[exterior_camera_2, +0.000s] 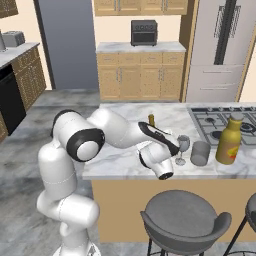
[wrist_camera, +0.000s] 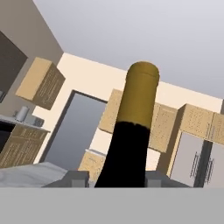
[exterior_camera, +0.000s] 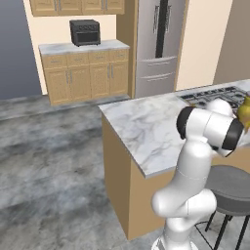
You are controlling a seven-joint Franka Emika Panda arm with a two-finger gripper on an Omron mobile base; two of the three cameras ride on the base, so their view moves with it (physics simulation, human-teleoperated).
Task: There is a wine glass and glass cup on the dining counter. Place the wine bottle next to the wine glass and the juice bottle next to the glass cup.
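My gripper [wrist_camera: 116, 178] is shut on the wine bottle [wrist_camera: 131, 131], whose dark body and yellowish top rise between the two fingertips [wrist_camera: 78, 178] in the hand view. In the right base view only the wine bottle's top [exterior_camera_2: 151, 119] shows, above my forearm and just left of the wine glass [exterior_camera_2: 183, 145]. Right of the wine glass stands the glass cup [exterior_camera_2: 200, 153], and beyond it the juice bottle [exterior_camera_2: 229, 140], all on the dining counter [exterior_camera_2: 125, 160] near its front edge. My arm hides the bottle's base. The juice bottle [exterior_camera: 244, 112] also peeks in at the right edge of the left base view.
A silver-grey gas cooktop [exterior_camera_2: 225, 120] is set into the counter behind the glasses. Two grey stools [exterior_camera_2: 182, 220] stand in front of the counter. Cabinets with a toaster oven [exterior_camera_2: 144, 32] and a steel fridge [exterior_camera_2: 222, 50] line the back wall.
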